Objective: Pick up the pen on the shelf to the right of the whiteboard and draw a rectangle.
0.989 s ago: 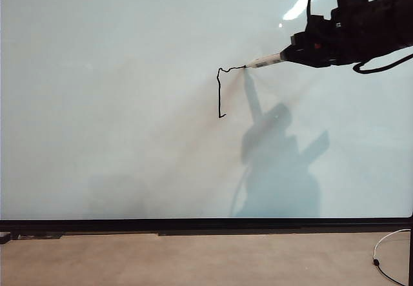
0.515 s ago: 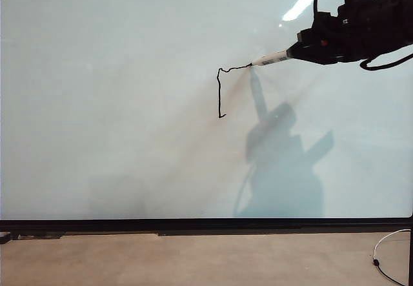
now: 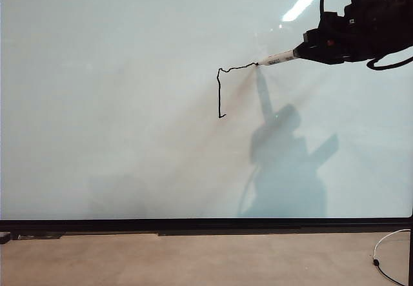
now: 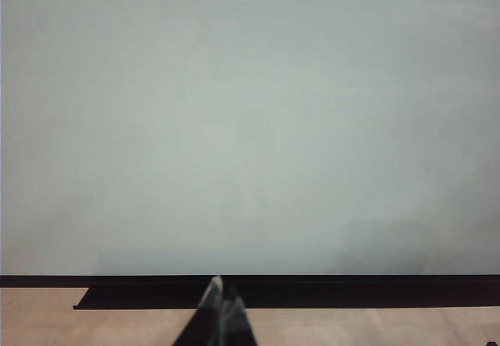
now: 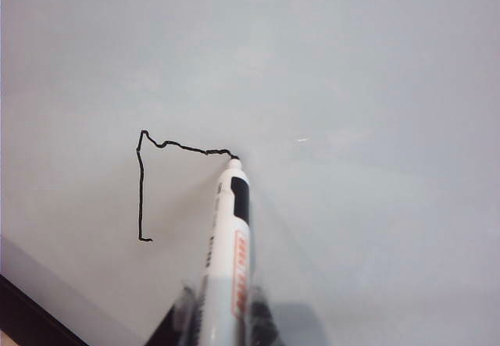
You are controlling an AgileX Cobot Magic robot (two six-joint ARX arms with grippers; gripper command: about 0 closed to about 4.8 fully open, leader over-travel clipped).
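The left claw (image 4: 223, 303) sits low in front of the whiteboard's (image 3: 116, 105) black bottom edge, its two fingers pressed together and holding nothing. On the board, the rectangle (image 3: 222, 79) is only partly drawn: one wobbly vertical side and a wavy top line. That top line now reaches farther right than it did a second ago, its end having followed the marker tip across the board. The pen (image 3: 277, 58) touches the board exactly at that fresh end, its barrel tilted slightly upward toward the right claw (image 3: 308, 46), which grips it by the rear (the wrist view shows the white barrel with print seated between the two fingers (image 5: 186, 307)). Arm and pen have shifted rightward and slightly up, and their shadow (image 3: 284, 163) on the board has slid right with them.
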